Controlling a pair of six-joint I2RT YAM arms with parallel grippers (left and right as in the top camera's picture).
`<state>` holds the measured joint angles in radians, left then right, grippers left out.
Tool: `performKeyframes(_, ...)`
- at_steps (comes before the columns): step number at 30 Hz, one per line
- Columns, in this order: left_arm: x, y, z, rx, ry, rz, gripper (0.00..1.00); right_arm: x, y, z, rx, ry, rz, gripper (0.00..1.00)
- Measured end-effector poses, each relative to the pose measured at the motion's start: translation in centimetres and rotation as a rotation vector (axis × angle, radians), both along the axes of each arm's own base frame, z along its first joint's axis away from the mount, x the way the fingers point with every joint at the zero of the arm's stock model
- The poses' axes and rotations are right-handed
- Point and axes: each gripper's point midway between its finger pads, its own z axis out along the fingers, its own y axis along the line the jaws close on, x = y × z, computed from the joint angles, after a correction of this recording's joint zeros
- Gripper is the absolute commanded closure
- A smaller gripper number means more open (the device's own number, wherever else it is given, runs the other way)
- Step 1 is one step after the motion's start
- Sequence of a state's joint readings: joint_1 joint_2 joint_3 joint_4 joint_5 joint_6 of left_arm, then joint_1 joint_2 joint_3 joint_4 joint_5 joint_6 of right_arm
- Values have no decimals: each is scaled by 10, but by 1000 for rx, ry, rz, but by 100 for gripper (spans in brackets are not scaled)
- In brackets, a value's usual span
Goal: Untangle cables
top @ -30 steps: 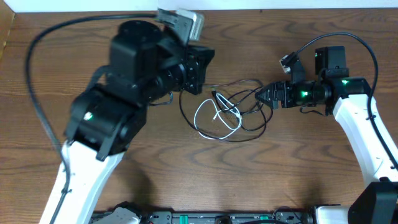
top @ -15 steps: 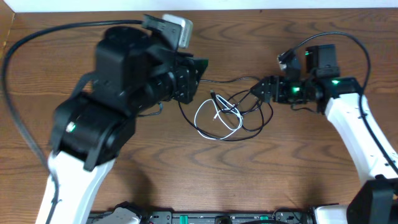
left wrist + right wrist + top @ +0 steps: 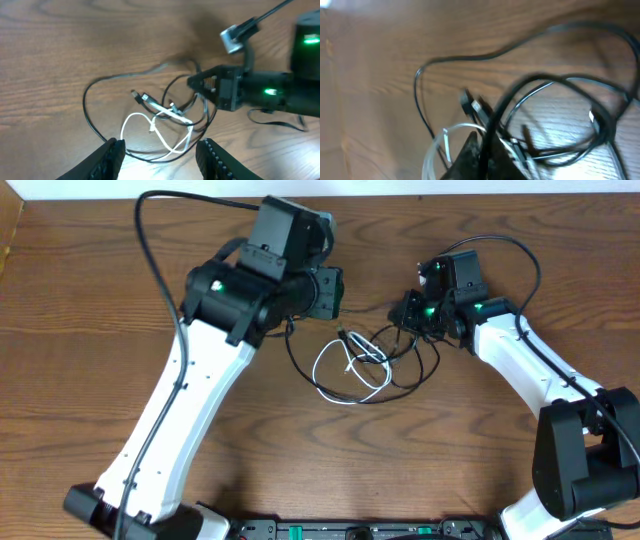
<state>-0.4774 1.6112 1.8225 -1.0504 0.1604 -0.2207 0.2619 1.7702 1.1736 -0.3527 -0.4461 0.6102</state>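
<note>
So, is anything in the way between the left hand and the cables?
Nothing visible does. The open left hand faces the cables with only bare table between. The right hand holds the black cable at the tangle's far side, off that path.

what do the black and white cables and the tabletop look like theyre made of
Black cable: probably a rubbery or plastic jacket with a matte look; it bends in loose loops. White cable: looks like smooth plastic sheathing, slightly glossy, lying in soft curves. Tabletop: brown wood grain with a low sheen; whether it is solid wood or laminate cannot be told.
</note>
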Motion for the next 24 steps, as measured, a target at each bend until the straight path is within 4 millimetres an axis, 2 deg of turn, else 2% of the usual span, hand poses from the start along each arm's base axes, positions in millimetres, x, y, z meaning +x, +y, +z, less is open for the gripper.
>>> performKeyframes(4,7,-3,-16,14,41,14,49,1,1,14,14,-30,2,99)
performKeyframes(5,7,-3,-19,18,46,15,49,0,1,21,18,-44,3,99)
performKeyframes(7,9,-3,-22,23,52,16,48,-2,0,50,34,-99,3,99)
performKeyframes(8,9,-3,-22,24,54,16,48,-2,0,69,47,-139,4,99)
performKeyframes(10,9,-4,-22,24,54,16,44,-3,0,121,78,-254,4,99)
performKeyframes(13,9,-4,-22,23,55,18,42,-17,-4,212,133,-459,6,99)
performKeyframes(15,9,-3,-22,22,55,20,40,-33,-9,255,157,-558,5,99)
performKeyframes(17,9,-3,-22,23,55,20,40,-52,-16,283,168,-616,-8,99)
performKeyframes(20,9,-3,-22,23,53,21,39,-62,-24,291,151,-628,-36,99)
performKeyframes(24,11,-4,-22,21,48,21,39,-53,-28,270,110,-567,-65,99)
